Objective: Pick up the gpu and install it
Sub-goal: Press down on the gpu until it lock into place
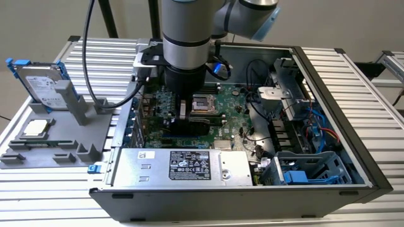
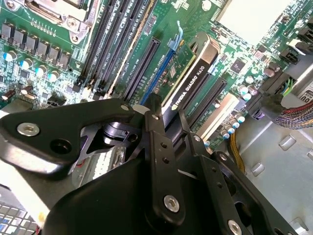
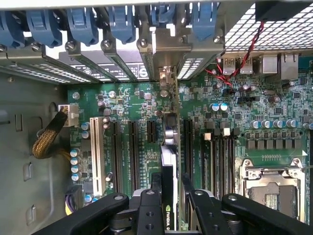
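Claw: the black two-fingered claw (image 3: 168,203) on the grey robot arm (image 1: 186,38) is lowered inside the open case, its fingers (image 2: 159,142) closed narrowly on the top edge of the card; in both wrist views one finger lies on each face of the card.
Task's thing: the gpu (image 3: 169,147), a thin green circuit-board card with a black cooler block and a silver metal end bracket, stands on edge over the motherboard, gripped by the claw. In the first wrist view it runs in line with the long expansion slots, its bracket end toward the rear slot openings. Whether it is fully pressed into a slot cannot be told.
Gpu in second wrist view: the black cooler face (image 2: 188,88) shows beyond the fingers, beside a blue slot.
Motherboard: the large green circuit board (image 1: 237,113) lies flat in the case, with a square silver processor socket (image 3: 271,183) near the card.
Case: the dark grey open computer case (image 1: 328,71) lies on its side on the ribbed metal table (image 1: 353,66).
Rear clips: blue plastic slot clips (image 3: 80,22) line the case wall above the bracket.
Power supply: a silver metal box (image 1: 180,165) sits along the near wall.
Holder: a grey plastic tray (image 1: 57,142) at the exterior view's left carries a silver hard drive with blue rails (image 1: 41,85).
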`<state>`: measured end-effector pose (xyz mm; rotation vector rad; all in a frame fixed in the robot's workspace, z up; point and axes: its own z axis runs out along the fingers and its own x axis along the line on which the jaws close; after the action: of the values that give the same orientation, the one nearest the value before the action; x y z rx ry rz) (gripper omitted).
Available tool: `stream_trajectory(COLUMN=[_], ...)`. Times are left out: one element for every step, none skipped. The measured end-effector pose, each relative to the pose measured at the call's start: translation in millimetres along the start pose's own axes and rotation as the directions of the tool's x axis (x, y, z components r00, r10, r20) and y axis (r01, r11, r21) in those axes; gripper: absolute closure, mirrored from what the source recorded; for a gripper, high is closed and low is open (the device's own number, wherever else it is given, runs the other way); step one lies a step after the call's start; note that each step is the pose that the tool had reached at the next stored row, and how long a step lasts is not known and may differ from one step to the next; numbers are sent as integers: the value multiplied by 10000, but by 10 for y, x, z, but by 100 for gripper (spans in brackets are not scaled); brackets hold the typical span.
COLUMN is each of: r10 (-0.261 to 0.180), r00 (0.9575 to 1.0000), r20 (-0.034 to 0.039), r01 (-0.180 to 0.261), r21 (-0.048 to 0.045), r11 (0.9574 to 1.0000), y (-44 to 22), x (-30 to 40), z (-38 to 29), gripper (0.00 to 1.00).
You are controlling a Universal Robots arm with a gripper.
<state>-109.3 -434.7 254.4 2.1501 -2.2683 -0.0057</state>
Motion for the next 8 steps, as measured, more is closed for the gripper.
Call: stream_trajectory(r10=[1,1,2,2,2,2,2,2], r00=[10000,10000,10000,10000,10000,10000,10000,10000], r20=[1,2,5,4,5,3,4,3], r01=[-1,-1,-2,-2,-2,-2,-2,-2], r21=[0,0,0,0,0,0,0,-2], r11=[10000,10000,10000,10000,10000,10000,10000,10000], y=[0,1,1,0,0,0,0,1], x=[0,0,-1,-1,-1,-1,-1,2], z=[7,12,16,19,22,23,24,24], gripper=[100,100,100,100,100,100,100,100])
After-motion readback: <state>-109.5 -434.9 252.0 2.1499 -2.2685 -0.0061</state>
